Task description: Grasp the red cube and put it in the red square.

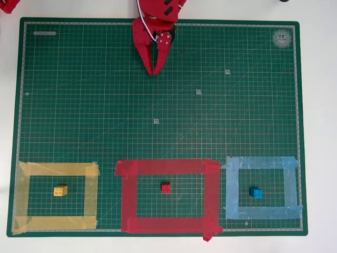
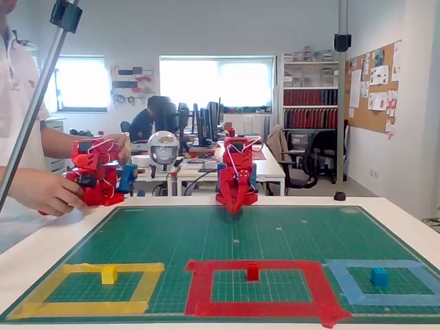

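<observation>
The red cube (image 1: 166, 188) (image 2: 252, 272) sits on the green mat inside the red square (image 1: 168, 167) (image 2: 256, 265), near its middle. My red gripper (image 1: 155, 71) (image 2: 235, 208) hangs at the far edge of the mat, well away from the cube, its fingertips together and nothing between them.
A yellow cube (image 1: 60, 191) (image 2: 108, 275) lies inside a yellow tape frame (image 1: 57, 168) at the left. A blue cube (image 1: 256, 193) (image 2: 379, 276) lies inside a light-blue tape frame (image 1: 261, 162) at the right. The green mat (image 1: 158, 105) ends near the frames at the front.
</observation>
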`<action>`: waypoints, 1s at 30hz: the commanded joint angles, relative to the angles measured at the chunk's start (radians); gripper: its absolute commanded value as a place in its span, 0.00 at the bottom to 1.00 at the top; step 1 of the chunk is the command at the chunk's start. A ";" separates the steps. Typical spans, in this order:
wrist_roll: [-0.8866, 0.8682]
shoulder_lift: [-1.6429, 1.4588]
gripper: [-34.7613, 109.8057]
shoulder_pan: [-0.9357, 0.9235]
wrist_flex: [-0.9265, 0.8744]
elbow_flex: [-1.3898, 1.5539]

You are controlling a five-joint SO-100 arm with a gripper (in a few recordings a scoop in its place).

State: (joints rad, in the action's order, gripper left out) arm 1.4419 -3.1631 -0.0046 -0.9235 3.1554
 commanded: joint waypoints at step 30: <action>0.002 -0.187 0.23 -0.006 -0.400 0.005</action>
State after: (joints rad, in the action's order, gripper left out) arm 1.4373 -3.3134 -0.0046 -1.2993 3.1554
